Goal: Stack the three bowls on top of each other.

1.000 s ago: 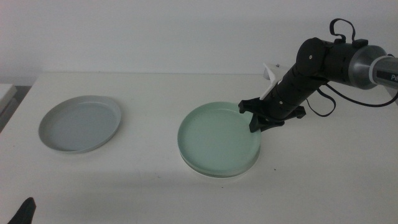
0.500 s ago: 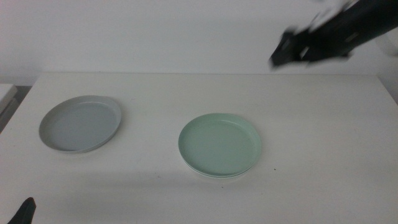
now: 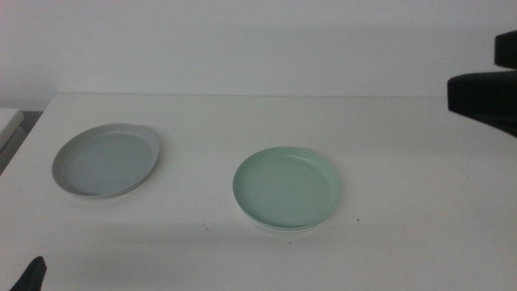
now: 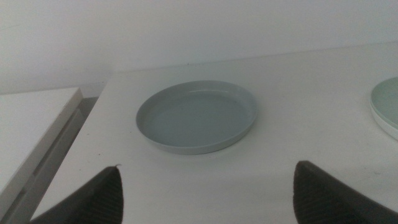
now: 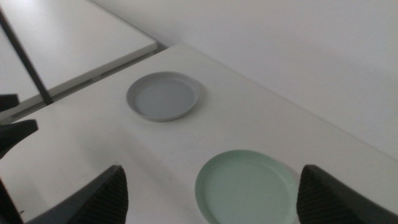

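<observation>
The mint green bowl (image 3: pixel 287 187) sits at the table's centre, stacked on the white bowl, of which only a thin pale rim (image 3: pixel 279 228) shows beneath it. The pale grey-blue bowl (image 3: pixel 105 162) lies alone at the left. My right gripper (image 3: pixel 468 90) is raised high at the right edge, well clear of the stack; its wrist view shows its jaws wide apart and empty above both the green bowl (image 5: pixel 249 186) and the grey-blue bowl (image 5: pixel 163 96). My left gripper (image 3: pixel 32 275) waits open at the near left corner, facing the grey-blue bowl (image 4: pixel 198 116).
A lower white side surface (image 4: pixel 31 124) adjoins the table's left edge. A white wall runs behind the table.
My right gripper has left the green bowl's rim and risen up and to the right, away from the stack. The green bowl has settled flat onto the stack; the other bowls and the left gripper have not moved.
</observation>
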Available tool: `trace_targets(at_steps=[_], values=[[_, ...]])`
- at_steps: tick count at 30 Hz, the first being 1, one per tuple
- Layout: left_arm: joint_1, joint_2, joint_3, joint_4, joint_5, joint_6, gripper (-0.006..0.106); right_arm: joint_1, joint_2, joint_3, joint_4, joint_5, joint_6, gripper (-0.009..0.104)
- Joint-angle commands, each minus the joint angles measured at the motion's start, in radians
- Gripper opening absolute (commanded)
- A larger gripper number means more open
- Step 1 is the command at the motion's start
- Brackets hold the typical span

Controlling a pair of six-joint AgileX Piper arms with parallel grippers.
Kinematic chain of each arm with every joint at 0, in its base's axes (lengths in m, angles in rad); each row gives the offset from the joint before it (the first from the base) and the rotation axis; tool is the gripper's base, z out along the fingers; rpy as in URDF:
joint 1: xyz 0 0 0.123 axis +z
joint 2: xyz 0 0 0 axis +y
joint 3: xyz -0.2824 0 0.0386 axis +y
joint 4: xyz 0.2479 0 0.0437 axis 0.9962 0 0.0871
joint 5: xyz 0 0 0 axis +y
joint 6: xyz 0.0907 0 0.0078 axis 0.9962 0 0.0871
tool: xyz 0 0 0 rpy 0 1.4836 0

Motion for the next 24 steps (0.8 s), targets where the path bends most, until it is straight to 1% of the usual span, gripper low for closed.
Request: trace_targets(at_steps=[1,3,12,14,15,17,19,20,24], values=[[0.000,-0.004,0.000,0.000,-0.013,-0.001,0.094,0.000,-0.001,0.006,0.026,0.006,-0.032,0.091],[0.000,-0.004,0.000,0.000,-0.013,-0.001,0.094,0.000,-0.001,0.006,0.044,0.006,-0.037,0.091],[0.000,-0.004,0.000,0.000,-0.013,-0.004,0.094,0.000,-0.004,0.006,0.046,-0.006,-0.014,0.091],[0.002,-0.004,0.000,0.022,0.004,-0.004,0.094,0.000,-0.004,0.006,0.046,-0.006,-0.014,0.091],[0.034,0.045,-0.068,0.024,0.086,-0.009,0.094,0.000,-0.004,0.006,0.046,-0.006,-0.014,0.091],[0.100,0.185,-0.212,0.011,0.151,-0.001,0.094,0.000,-0.004,0.006,0.046,-0.012,-0.014,0.091],[0.185,0.358,-0.429,-0.043,0.350,-0.001,0.094,0.000,-0.004,0.006,0.048,-0.010,-0.014,0.091],[0.216,0.421,-0.515,-0.055,0.457,-0.001,0.094,0.000,-0.004,0.006,0.048,-0.010,-0.014,0.091],[0.321,0.672,-0.856,-0.064,0.767,0.021,0.094,0.000,-0.004,0.006,0.048,-0.012,-0.014,0.091]])
